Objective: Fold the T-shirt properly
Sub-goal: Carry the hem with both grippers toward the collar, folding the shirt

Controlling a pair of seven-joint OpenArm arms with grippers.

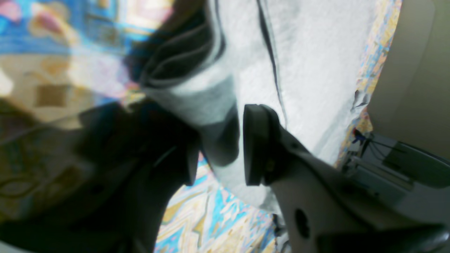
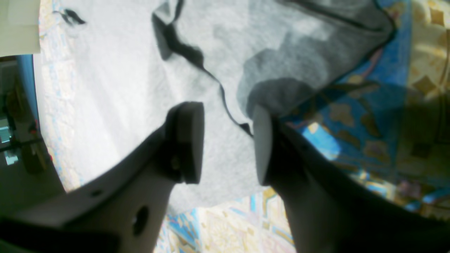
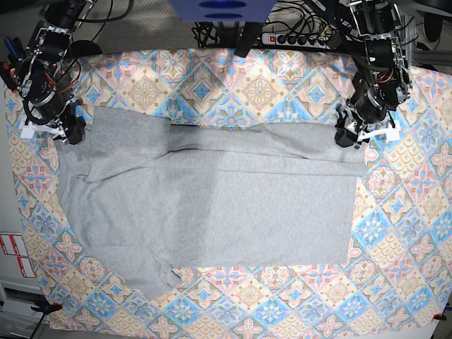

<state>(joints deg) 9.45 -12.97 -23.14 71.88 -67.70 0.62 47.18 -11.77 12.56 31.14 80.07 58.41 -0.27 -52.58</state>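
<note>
The grey T-shirt point(image 3: 212, 205) lies spread flat on the patterned tablecloth point(image 3: 282, 78), plain side up, with its far edge folded over in a band. My left gripper point(image 3: 349, 134) is low at the shirt's far right corner. In the left wrist view it point(image 1: 221, 154) is open, with a raised fold of the shirt point(image 1: 211, 105) standing between the jaws. My right gripper point(image 3: 74, 132) is low at the shirt's far left corner. In the right wrist view it point(image 2: 226, 144) is open over the shirt point(image 2: 105, 88), right by a creased hem.
A power strip and cables point(image 3: 304, 37) lie along the table's back edge. Both arm bases stand at the far corners. The tablecloth covers most of the table. White labels point(image 3: 10, 254) sit off the left edge.
</note>
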